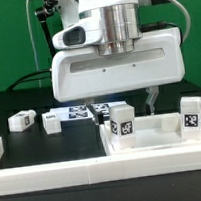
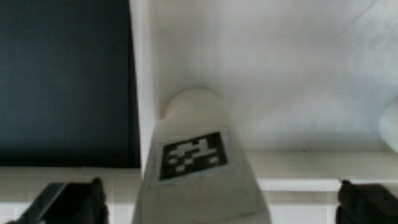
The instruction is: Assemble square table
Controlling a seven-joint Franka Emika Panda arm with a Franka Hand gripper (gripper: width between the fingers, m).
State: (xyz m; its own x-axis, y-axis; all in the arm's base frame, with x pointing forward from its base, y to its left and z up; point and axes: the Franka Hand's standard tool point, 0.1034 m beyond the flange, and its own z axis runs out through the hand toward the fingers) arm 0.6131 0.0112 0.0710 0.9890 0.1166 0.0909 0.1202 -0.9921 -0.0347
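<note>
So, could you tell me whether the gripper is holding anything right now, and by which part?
Nothing is held. The gripper stands open, and a tagged white leg lies between its fingers with a gap on either side.

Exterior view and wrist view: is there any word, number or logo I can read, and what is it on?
No readable words, numbers or brands in either view.
On the white legs: black-and-white square tags, patterns only, no letters.
On the marker board: the same kind of tags, no text.
</note>
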